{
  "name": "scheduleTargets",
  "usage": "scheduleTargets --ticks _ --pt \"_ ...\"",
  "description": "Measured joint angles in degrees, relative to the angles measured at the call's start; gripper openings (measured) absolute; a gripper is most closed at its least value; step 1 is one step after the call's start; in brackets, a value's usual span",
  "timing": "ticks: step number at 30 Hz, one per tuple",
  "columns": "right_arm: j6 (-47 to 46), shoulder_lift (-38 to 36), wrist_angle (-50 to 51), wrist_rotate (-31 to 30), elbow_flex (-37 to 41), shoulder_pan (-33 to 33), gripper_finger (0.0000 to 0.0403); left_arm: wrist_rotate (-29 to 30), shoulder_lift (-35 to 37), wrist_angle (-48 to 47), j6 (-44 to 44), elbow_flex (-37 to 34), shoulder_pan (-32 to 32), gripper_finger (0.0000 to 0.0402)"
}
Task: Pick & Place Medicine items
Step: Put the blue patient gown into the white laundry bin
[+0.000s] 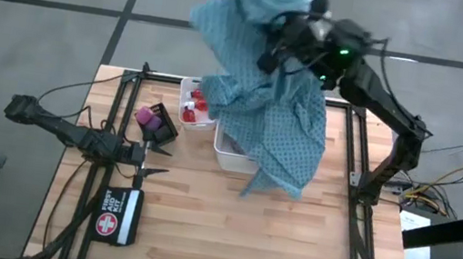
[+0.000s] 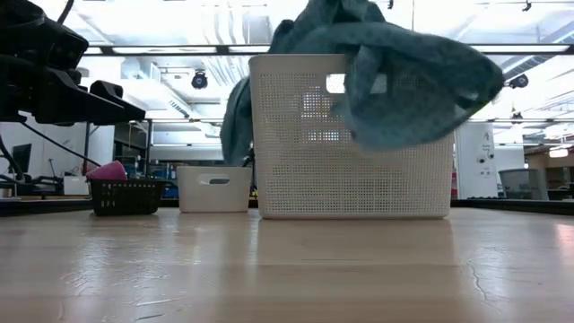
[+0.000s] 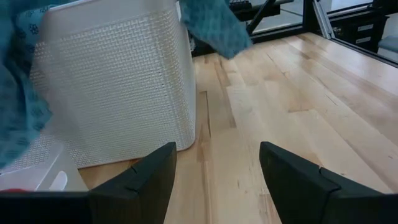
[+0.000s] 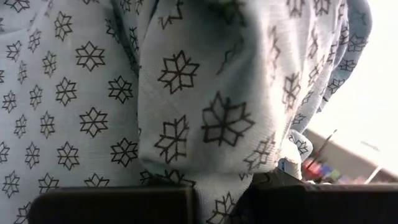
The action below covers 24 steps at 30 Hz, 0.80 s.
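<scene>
1. I see the teal patterned cloth [image 1: 265,121] hanging from my right gripper [image 1: 292,42], lifted above the far side of the table; it drapes down over the large white perforated basket [image 1: 230,152] and hangs past the basket's near rim, well above the wooden table [image 1: 269,245].
2. In the right wrist view the cloth [image 4: 186,112] fills almost everything, its star-like print pressed right against the camera, and it runs down between my two dark fingers [image 4: 112,205].
3. My right gripper is closed tight, pinching a fold of the cloth, with a bunch of fabric mounded above it.
4. In the low view the cloth [image 2: 404,81] bulges over the top of the basket [image 2: 350,135] and hangs down its front and behind its left edge.
5. Just left of the basket I see a smaller white bin [image 1: 194,106] with red bottles with white caps [image 1: 194,105] inside.
6. Further left, a small black basket [image 1: 159,123] holds a purple-pink piece [image 1: 148,118].
7. My left gripper [image 1: 155,150] sits low over the table's left part, near the black basket, fingers roughly half parted and holding nothing; its wrist view looks across bare wood at the perforated basket wall [image 3: 118,93].
8. A red and black first aid pouch [image 1: 118,216] lies near the front left of the table.
</scene>
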<state>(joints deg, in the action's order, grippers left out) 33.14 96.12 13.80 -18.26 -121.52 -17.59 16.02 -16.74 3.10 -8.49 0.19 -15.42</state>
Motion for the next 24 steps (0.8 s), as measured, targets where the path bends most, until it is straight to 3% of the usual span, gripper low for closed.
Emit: scheduleTargets --ticks 12,19,24 --pt "-16.34 5.69 28.6 -3.36 0.47 -3.0 0.0028 0.0 0.01 0.01 0.0 0.0 0.0 0.0236" --pt "-29.63 9.36 50.33 -3.41 0.69 -4.58 0.0028 -0.01 0.01 -0.01 0.0 0.0 0.01 0.0236" --pt "-33.14 12.43 54.7 -1.98 2.18 -4.89 0.0029 -0.01 0.03 0.0 0.0 0.0 0.0 0.0236"
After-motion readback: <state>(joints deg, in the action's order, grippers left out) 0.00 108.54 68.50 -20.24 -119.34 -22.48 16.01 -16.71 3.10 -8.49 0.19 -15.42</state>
